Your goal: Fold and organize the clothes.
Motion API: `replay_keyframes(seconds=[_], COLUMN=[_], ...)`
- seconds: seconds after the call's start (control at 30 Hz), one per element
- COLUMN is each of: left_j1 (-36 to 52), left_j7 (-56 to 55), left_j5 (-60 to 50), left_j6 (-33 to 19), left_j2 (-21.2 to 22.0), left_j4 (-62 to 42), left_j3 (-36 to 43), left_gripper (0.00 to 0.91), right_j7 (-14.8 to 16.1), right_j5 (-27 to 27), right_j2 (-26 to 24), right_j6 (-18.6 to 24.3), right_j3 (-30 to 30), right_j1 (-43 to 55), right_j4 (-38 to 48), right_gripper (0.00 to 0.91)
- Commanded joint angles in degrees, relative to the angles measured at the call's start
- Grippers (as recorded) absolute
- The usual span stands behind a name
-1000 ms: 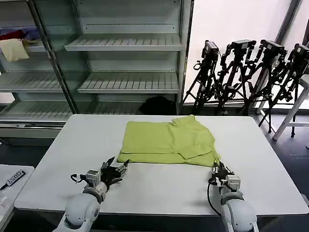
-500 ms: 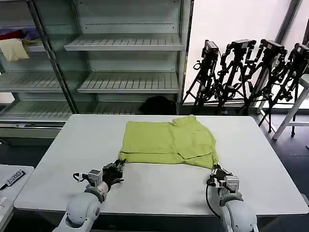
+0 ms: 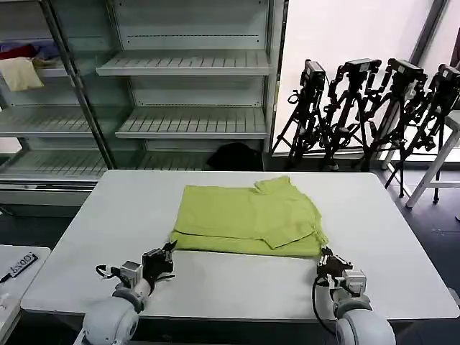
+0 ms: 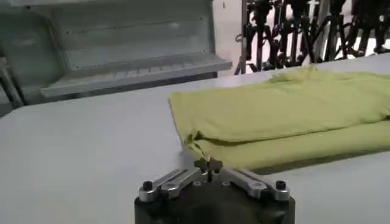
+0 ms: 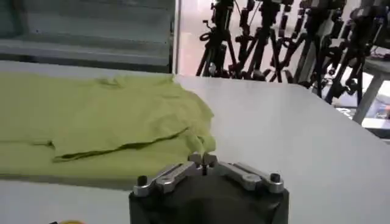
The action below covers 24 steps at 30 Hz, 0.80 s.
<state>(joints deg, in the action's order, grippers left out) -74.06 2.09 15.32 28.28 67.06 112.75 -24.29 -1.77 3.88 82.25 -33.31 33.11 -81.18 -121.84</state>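
**Shirt part-folded, more to do**

Lying mid-table: T-shirt (image 3: 248,220), doubled over, sleeves tucked, near edge thick with layers. Looks about halfway; probably another fold and tidying left. At each near corner, left gripper (image 3: 159,260) and right gripper (image 3: 332,264), fingertips pinched together on the cloth. White table (image 3: 237,280) beneath. Behind: shelves (image 3: 190,122), tripods (image 3: 374,108).

**Both claws low and closed**

Left claw (image 3: 167,253) sits near the front left, fingers pinched together, arm bent below it. Right claw (image 3: 325,257) sits at the front right, fingertips likewise touching, wrist pointing forward.
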Motion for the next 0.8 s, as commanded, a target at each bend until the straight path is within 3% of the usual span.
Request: replay_keyframes(seconds=[0.03,0.3,0.8], left_j1=[-16.7,-22.4,-26.2], left_j7=[-0.2,-3.0,-6.1], left_j5=[-0.6,-0.9,-2.5], left_j6=[-1.6,-2.7,-5.5], left_j2=[-1.1,1.1,1.9], left_j4=[12.7,18.3,15.1], left_j3=[-4.6,-7.6,-11.1], left_gripper=[0.000,0.000,0.000], right_j7=[0.0,-0.8,-3.2], right_j5=[1.0,-0.7,-3.3], right_j2=[-0.4,-0.2,0.3], right_j6=[0.1,0.0,0.0], right_j3=[-0.2,-4.2,-9.1], right_j1=[-8.5,-11.5,-13.1], right_j4=[-8.0,-10.3,-10.8], right_gripper=[0.000,0.000,0.000])
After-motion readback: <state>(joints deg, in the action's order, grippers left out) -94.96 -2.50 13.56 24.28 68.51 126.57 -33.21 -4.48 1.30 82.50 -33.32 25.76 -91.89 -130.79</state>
